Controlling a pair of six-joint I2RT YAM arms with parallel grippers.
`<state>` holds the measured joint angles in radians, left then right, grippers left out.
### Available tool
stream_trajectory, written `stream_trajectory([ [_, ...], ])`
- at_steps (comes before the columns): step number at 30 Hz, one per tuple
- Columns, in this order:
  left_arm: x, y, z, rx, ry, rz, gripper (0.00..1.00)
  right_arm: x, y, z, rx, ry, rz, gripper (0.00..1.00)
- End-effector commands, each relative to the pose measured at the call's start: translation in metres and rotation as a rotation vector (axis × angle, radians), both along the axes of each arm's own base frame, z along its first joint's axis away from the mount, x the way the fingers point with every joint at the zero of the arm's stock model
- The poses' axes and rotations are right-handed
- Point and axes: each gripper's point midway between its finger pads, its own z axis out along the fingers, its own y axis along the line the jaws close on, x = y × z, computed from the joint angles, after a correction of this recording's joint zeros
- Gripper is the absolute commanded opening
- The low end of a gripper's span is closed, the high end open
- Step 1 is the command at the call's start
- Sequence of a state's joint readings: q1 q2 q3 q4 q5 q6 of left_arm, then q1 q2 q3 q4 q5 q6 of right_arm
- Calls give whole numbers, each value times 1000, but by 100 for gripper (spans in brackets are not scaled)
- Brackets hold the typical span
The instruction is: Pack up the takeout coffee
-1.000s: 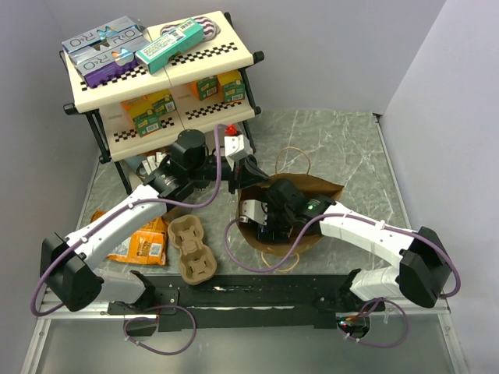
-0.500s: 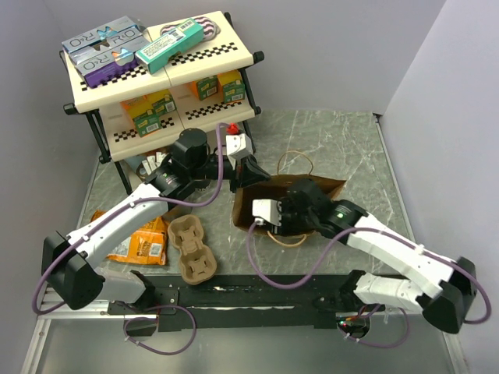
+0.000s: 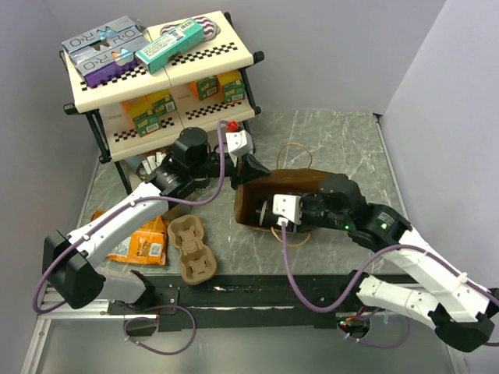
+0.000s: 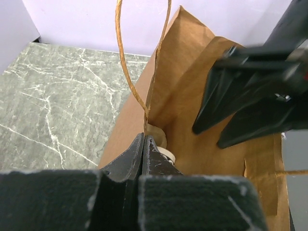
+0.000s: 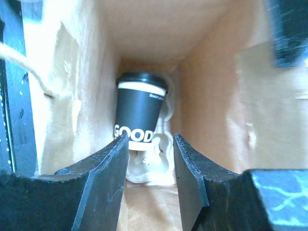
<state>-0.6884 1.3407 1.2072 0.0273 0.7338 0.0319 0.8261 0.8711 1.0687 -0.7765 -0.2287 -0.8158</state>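
Lying in bag, takeout coffee, black (white lettering)

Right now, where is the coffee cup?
In the right wrist view, the coffee cup is deep inside the brown paper bag, just past the right gripper and its open fingers, nearer the left wall.

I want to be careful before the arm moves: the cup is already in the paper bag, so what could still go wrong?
The right gripper has its open fingers close to the base of the takeout coffee inside the paper bag; pulling out carelessly may shift it. The left gripper pinches only the bag's rim, so the paper might slip or tear and the mouth could close.
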Motion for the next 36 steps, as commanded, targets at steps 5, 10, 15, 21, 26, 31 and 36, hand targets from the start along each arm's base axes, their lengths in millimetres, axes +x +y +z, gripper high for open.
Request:
stream_trajectory([
  [5, 7, -1, 14, -21, -26, 16, 1, -11, -3, 25, 59, 13, 8, 39],
  [10, -1, 0, 28, -44, -76, -22, 1, 6, 4, -9, 32, -9, -15, 75],
  [15, -22, 3, 13, -30, -134, -102, 1, 28, 7, -49, 4, -7, -101, 100],
  [21, -26, 4, 0, -17, -134, -126, 1, 32, 21, -73, -4, 49, -65, 100],
  [26, -23, 3, -1, -5, -171, -135, 1, 42, 25, -105, -92, 101, -58, 100],
  [31, -19, 2, -1, 1, -173, -130, 1, 60, 24, -130, -168, 176, -97, 100],
  [36, -12, 5, -2, 10, -172, -119, 1, 71, 21, -156, -250, 201, -100, 100],
])
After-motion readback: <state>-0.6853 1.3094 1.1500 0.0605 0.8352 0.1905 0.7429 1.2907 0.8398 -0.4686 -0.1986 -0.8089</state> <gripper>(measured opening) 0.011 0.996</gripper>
